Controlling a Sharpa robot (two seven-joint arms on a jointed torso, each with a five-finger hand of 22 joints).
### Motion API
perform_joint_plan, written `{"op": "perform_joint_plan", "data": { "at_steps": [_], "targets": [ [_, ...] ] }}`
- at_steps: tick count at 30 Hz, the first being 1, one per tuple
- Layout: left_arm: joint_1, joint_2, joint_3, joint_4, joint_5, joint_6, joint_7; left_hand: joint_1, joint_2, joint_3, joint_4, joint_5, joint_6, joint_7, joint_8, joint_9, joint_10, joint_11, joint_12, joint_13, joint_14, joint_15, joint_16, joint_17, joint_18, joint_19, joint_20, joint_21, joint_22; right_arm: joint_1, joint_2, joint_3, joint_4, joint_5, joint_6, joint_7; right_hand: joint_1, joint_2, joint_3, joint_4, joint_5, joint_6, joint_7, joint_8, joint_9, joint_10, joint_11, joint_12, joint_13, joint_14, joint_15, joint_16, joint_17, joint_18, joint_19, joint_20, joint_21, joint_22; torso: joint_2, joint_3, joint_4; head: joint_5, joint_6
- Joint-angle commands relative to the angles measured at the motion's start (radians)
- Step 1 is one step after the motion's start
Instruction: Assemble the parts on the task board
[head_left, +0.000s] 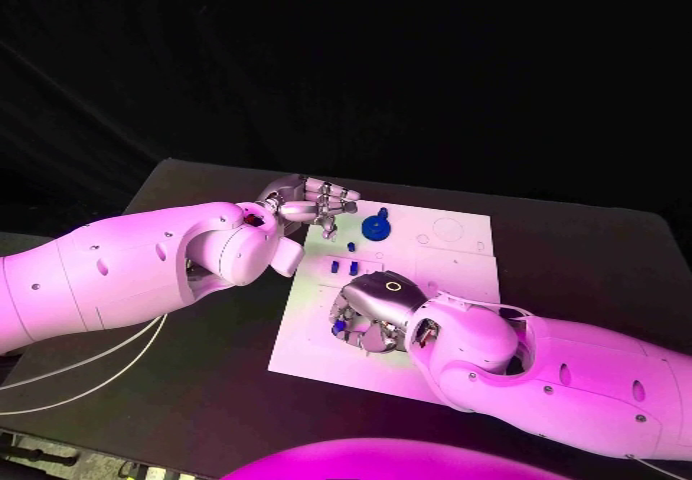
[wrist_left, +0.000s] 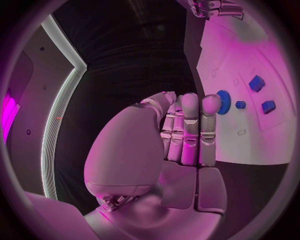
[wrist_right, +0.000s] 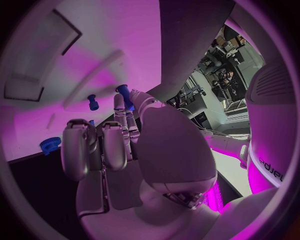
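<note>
I see the right hand (head_left: 372, 312) low over the near half of the task board (head_left: 447, 265), pinching a small blue peg (wrist_right: 125, 96) at its fingertips, the peg's long axis steeply tilted to the board. The left hand (head_left: 306, 205) hovers at the board's far left corner, fingers straight, holding nothing, just left of the blue gear (head_left: 376, 227). Three short blue parts (head_left: 343, 266) stand between the hands. Black table (head_left: 577, 250) all around.

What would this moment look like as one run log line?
left hand: open, above task board far edge | right hand: pinching small blue part | blue gear: on board
</note>
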Motion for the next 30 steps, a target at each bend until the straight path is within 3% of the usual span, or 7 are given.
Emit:
{"op": "perform_joint_plan", "data": {
  "at_steps": [1,15,23,25,26,28,30],
  "targets": [
    [0.001,0.001,0.001,0.002,0.002,0.016,0.003,-0.002,0.011,-0.001,-0.003,-0.001,-0.002,0.005,-0.003,-0.002,-0.007,0.0,0.005,0.001,-0.008,0.001,-0.003,-0.001,0.013,-0.006,0.0,-0.006,-0.001,-0.002,0.003,-0.001,-0.002,-0.009,0.004,0.003,-0.01,-0.004,-0.003,0.003,0.002,-0.015,0.0,-0.006,-0.005,-0.003,0.007,-0.006,0.001,0.044,0.009,0.0,-0.001,-0.01,0.017,0.004,-0.006,0.204,0.0,-0.0001,0.0005,0.0,-0.001],
    [0.001,-0.004,0.0,0.004,0.001,0.023,-0.004,-0.002,0.012,-0.001,-0.004,-0.001,-0.002,0.006,-0.002,-0.002,-0.008,0.001,0.008,0.002,-0.01,0.001,-0.004,-0.003,0.013,-0.007,0.0,-0.007,-0.001,-0.005,-0.021,-0.001,0.017,-0.011,-0.063,-0.01,-0.028,-0.028,-0.001,0.004,0.0,-0.162,-0.004,-0.008,-0.04,-0.019,0.001,-0.014,0.006,0.041,0.005,-0.005,-0.014,-0.006,0.011,0.004,-0.024,0.2,0.0,0.0008,0.0001,-0.003,0.003],
    [0.001,-0.01,0.0,0.005,0.0,0.025,-0.005,-0.001,0.013,-0.001,-0.005,-0.001,-0.003,0.006,-0.002,-0.002,-0.009,0.0,0.009,0.002,-0.01,0.001,-0.004,-0.003,0.013,-0.007,0.0,-0.008,-0.001,0.002,-0.094,0.005,0.085,-0.004,-0.139,-0.004,-0.042,-0.047,-0.039,0.007,-0.005,-0.276,-0.039,-0.006,-0.064,-0.026,-0.005,0.002,0.016,0.041,0.001,-0.005,-0.016,-0.007,0.013,0.0,-0.021,0.201,-0.001,0.0007,-0.0016,-0.009,0.009],
    [0.001,-0.011,0.0,0.005,0.0,0.025,-0.005,-0.001,0.013,-0.001,-0.005,-0.001,-0.003,0.006,-0.002,-0.002,-0.009,0.0,0.009,0.002,-0.01,0.001,-0.004,-0.003,0.013,-0.007,0.0,-0.008,-0.001,0.014,-0.133,0.01,0.113,0.022,-0.166,0.005,-0.042,-0.046,-0.053,0.009,-0.007,-0.272,-0.035,-0.001,-0.062,-0.015,-0.01,0.015,0.022,0.041,-0.003,-0.006,-0.017,-0.007,0.015,-0.002,-0.019,0.202,-0.001,0.0005,-0.0018,-0.014,0.012],
    [0.001,-0.012,0.0,0.005,0.0,0.024,-0.005,-0.001,0.013,-0.001,-0.005,-0.001,-0.003,0.006,-0.002,-0.002,-0.009,0.0,0.009,0.002,-0.01,0.001,-0.004,-0.003,0.013,-0.007,0.0,-0.008,-0.001,0.022,-0.154,0.012,0.126,0.044,-0.176,0.011,-0.042,-0.043,-0.058,0.01,-0.006,-0.255,-0.023,0.007,-0.058,-0.005,-0.013,0.024,0.027,0.041,-0.005,-0.006,-0.018,-0.007,0.015,-0.004,-0.019,0.202,-0.001,0.0004,-0.0017,-0.02,0.016],
    [0.001,-0.013,-0.001,0.005,0.0,0.024,-0.005,-0.001,0.013,-0.001,-0.005,-0.001,-0.003,0.006,-0.002,-0.002,-0.009,0.0,0.009,0.002,-0.01,0.001,-0.004,-0.003,0.013,-0.007,0.0,-0.008,-0.001,0.043,-0.204,0.015,0.149,0.117,-0.188,0.025,-0.045,-0.037,-0.065,0.015,-0.007,-0.182,-0.002,0.043,-0.041,0.021,-0.004,0.045,0.039,0.04,-0.001,-0.008,-0.021,-0.006,0.012,-0.004,-0.026,0.2,-0.003,0.0,-0.0023,-0.029,0.02],
    [0.001,-0.014,-0.002,0.005,0.0,0.024,-0.004,-0.001,0.013,-0.001,-0.005,-0.001,-0.003,0.006,-0.002,-0.002,-0.009,0.0,0.009,0.002,-0.01,0.001,-0.004,-0.003,0.013,-0.007,0.0,-0.008,-0.001,0.066,-0.261,0.016,0.169,0.218,-0.185,0.031,-0.054,-0.032,-0.075,0.021,-0.004,-0.093,-0.004,0.087,-0.022,0.072,-0.009,0.087,0.063,0.041,-0.002,-0.006,-0.019,-0.006,0.013,-0.003,-0.026,0.2,-0.005,-0.0009,-0.0046,-0.043,0.023]
  ]
}}
